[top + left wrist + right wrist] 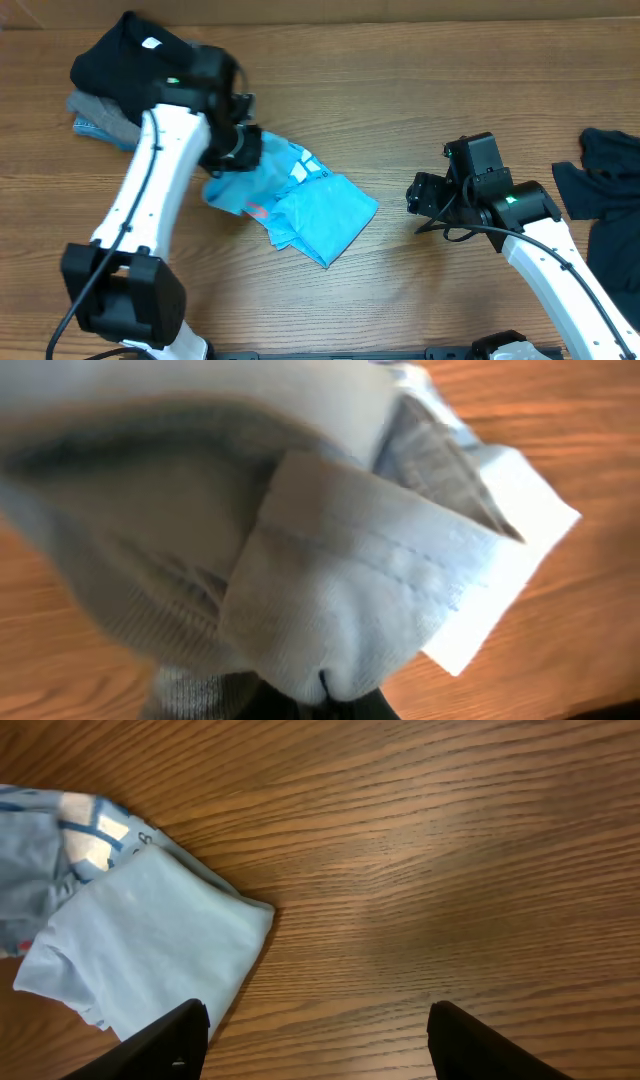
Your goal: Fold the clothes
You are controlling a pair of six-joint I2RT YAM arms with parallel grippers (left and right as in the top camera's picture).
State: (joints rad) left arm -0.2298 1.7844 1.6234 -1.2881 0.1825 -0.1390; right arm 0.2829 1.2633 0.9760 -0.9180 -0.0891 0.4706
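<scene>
Left claw (238, 158) pinches the bunched blue T-shirt (320, 210); right claw (318, 1012) hovers spread over the table (450, 870).

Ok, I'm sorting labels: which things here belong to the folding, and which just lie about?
Job: light blue T-shirt, in the left gripper; dark navy garment; dark-and-grey pile.
Lying about: nothing but the table.

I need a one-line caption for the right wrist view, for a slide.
Open right pincer over the table, a bunched blue shirt beside it.
</scene>
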